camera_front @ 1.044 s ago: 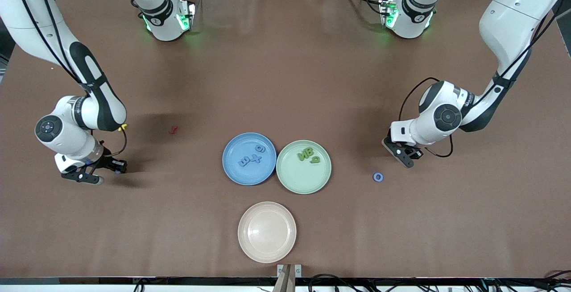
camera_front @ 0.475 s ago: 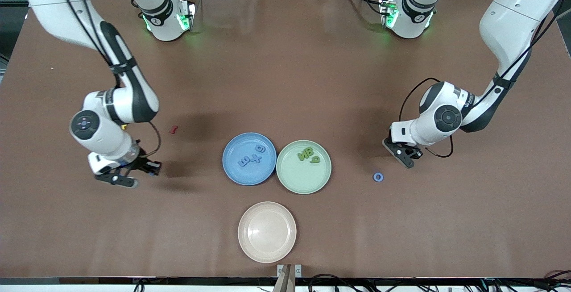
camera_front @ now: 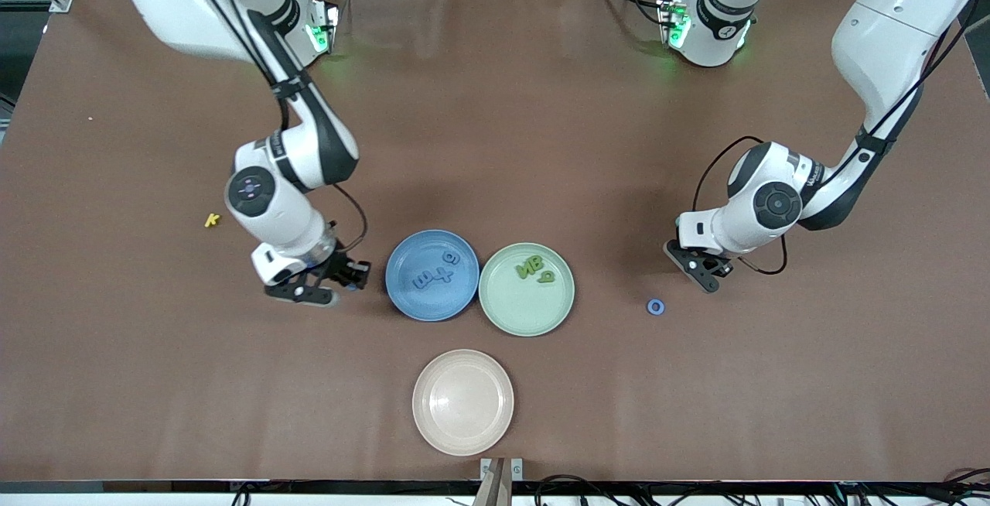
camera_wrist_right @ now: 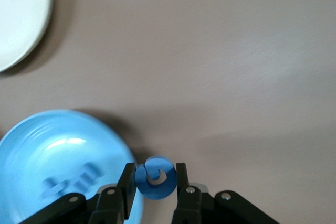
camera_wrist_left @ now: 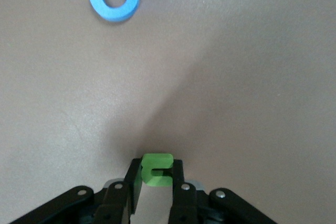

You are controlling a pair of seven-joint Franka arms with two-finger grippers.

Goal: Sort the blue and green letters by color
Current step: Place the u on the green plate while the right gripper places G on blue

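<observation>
While right gripper [camera_wrist_right: 154, 184] pinches blue letter [camera_wrist_right: 155, 178] beside blue plate [camera_front: 402, 289] at its 9 o'clock; left gripper [camera_wrist_left: 156, 182] clamps green letter [camera_wrist_left: 157, 169] on table. Likely light, rigid; pinch flat sides.

A brown counter [camera_front: 495, 104] carried three plates. The blue plate [camera_front: 406, 289] and green plate [camera_front: 506, 312] sat touching side by side at its middle, and the cream plate [camera_front: 462, 401] lay nearer the front camera. A blue ring letter [camera_front: 656, 306] lay toward the left arm's end, a yellow K [camera_front: 212, 220] toward the right arm's end.
</observation>
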